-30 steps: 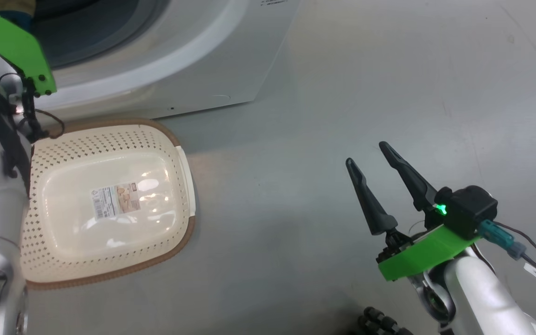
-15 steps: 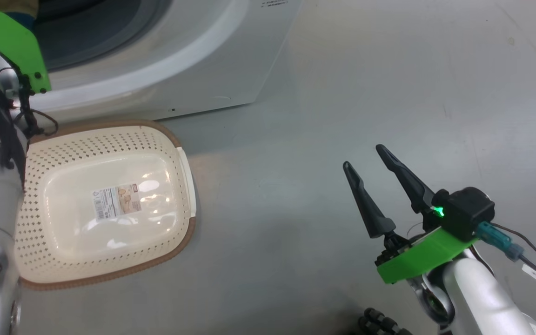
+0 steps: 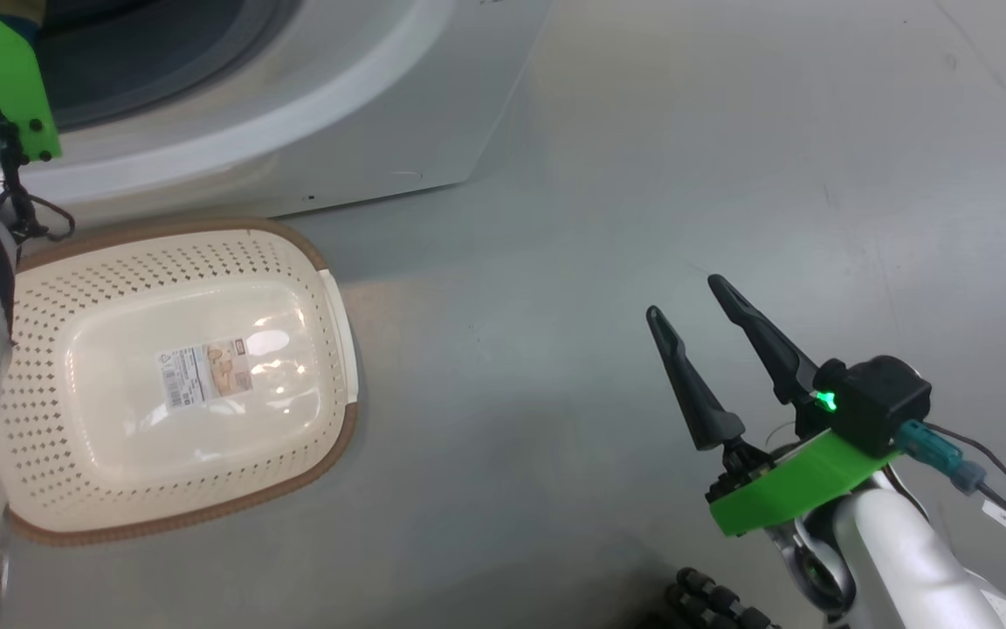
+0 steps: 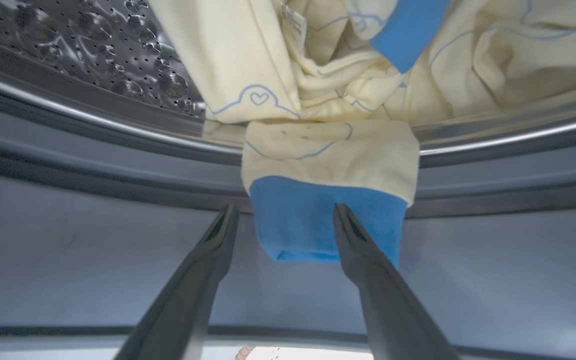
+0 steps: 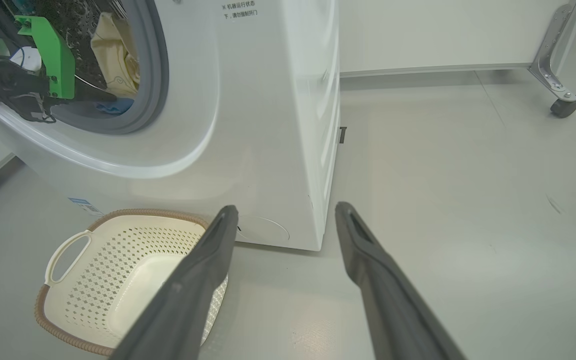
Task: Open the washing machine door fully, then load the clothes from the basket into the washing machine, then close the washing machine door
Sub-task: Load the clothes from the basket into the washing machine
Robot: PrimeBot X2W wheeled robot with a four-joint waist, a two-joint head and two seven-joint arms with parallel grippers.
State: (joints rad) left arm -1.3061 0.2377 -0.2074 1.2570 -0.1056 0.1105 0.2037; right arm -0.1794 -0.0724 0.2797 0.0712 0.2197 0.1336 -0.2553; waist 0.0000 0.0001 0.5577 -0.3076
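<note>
**Both grippers spread, clothes in the drum**

My left gripper point(image 4: 286, 210) sits at the mouth of the washing machine point(image 5: 268, 100) with its jaws spread. A blue cuff of the clothes point(image 4: 328, 150) hangs over the steel drum lip onto the grey seal point(image 4: 93, 240), partly between my fingertips and not pinched. The rest of the fabric lies heaped in the drum.

My right gripper point(image 3: 685, 297) hovers with jaws spread over wide grey floor point(image 3: 555, 175), well apart from the basket point(image 3: 162, 249).

The head view shows the label point(image 3: 206, 376) on the basket's bottom. The right wrist view shows the machine's side edge and, well apart, a castor leg point(image 5: 560, 95).
</note>
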